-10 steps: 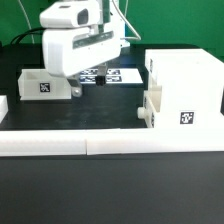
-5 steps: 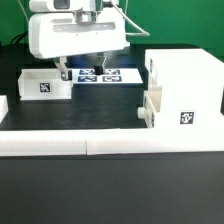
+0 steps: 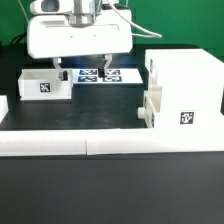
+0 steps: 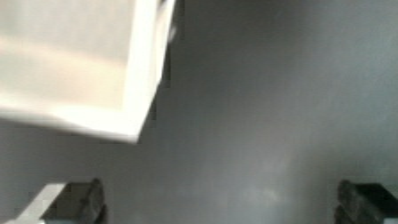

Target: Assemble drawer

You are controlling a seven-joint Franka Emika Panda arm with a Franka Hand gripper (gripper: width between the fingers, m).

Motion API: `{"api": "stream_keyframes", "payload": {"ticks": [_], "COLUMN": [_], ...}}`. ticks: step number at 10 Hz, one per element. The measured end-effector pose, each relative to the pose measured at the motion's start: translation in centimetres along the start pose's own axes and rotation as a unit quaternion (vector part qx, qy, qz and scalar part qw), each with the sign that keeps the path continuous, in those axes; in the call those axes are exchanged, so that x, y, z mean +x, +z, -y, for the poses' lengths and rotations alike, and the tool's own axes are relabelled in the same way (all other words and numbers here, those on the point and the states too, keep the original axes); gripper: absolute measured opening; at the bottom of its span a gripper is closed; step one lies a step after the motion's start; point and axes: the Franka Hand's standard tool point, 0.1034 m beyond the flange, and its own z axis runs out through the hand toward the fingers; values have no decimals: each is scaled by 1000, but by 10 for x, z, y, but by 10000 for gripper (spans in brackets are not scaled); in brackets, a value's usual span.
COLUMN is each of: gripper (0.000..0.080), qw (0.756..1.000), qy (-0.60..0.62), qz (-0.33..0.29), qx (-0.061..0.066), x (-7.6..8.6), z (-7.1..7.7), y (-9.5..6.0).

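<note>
The drawer's tall white housing stands at the exterior view's right, with a tagged side facing the camera. One knobbed tray sits partly in its open front. A second shallow tray lies at the exterior view's left. My gripper hangs open and empty above the table between the two, just beside the left tray. In the wrist view a corner of that tray shows, and my gripper has its fingertips wide apart with only dark table between them.
The marker board lies flat behind and under the gripper. A long low white border wall runs across the front. A small white piece sits at the exterior view's far left edge.
The gripper has risen and turned from a tilted pose to square-on, shifting toward the exterior view's left. The trays and housing have not moved.
</note>
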Motion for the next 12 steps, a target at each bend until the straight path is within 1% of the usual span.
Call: {"api": "stream_keyframes", "payload": {"ticks": [1, 2, 3, 4, 8, 12], "gripper": [649, 649, 649, 649, 649, 649], "qw": [1000, 999, 999, 999, 998, 999], "qy": [14, 21, 20, 21, 20, 15], "qz": [9, 24, 42, 45, 49, 40], "qx": [2, 11, 19, 21, 22, 19], "x": [-5, -3, -3, -2, 0, 3], "z": [4, 11, 15, 16, 27, 28], "y": [-2, -1, -2, -2, -2, 0]}}
